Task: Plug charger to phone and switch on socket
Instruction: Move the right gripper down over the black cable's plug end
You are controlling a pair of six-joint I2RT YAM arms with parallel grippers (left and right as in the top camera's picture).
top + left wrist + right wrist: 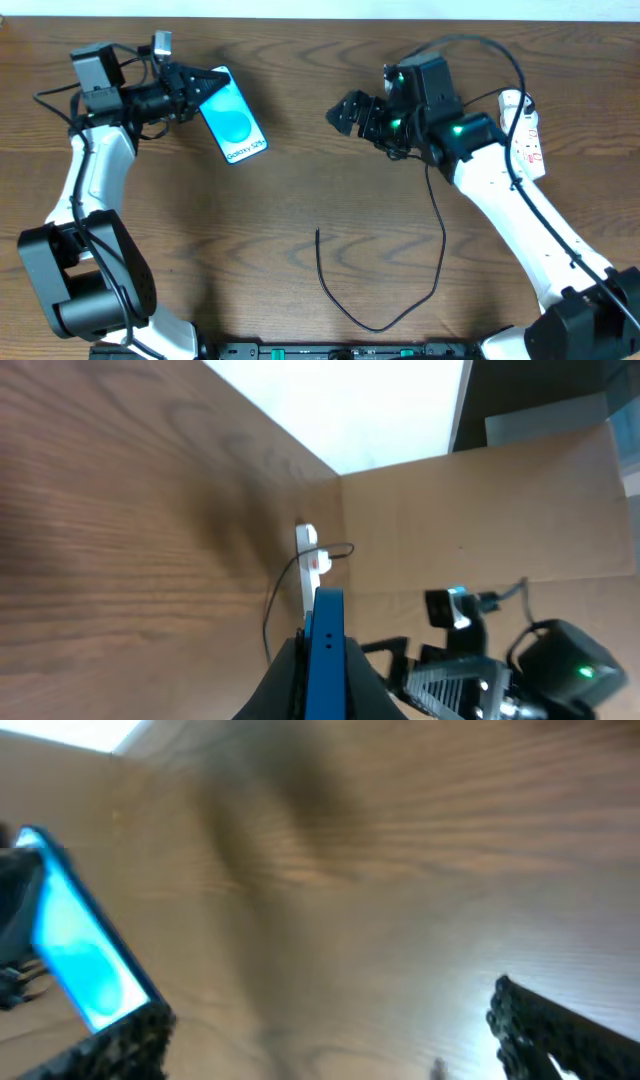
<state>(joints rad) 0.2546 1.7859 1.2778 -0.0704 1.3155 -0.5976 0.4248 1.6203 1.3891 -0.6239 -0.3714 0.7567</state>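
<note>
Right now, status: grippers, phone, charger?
Left gripper shut on phone. Right gripper open, empty. Charger loose, not in phone. Socket far right, untouched.

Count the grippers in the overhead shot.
2. Left gripper at upper left, shut on the Galaxy S25+ phone; right gripper right of centre, open and empty. None hidden.

The blue-screened phone [233,122] is clamped at its top by the left fingers [283,682], the black charger [442,250] loops loose across the tabletop [300,180], and the white socket [531,138] lies far right.

right wrist view: blurred | socket [532,143]: partly behind right arm | charger [442,250] plug tip: too small to tell
</note>
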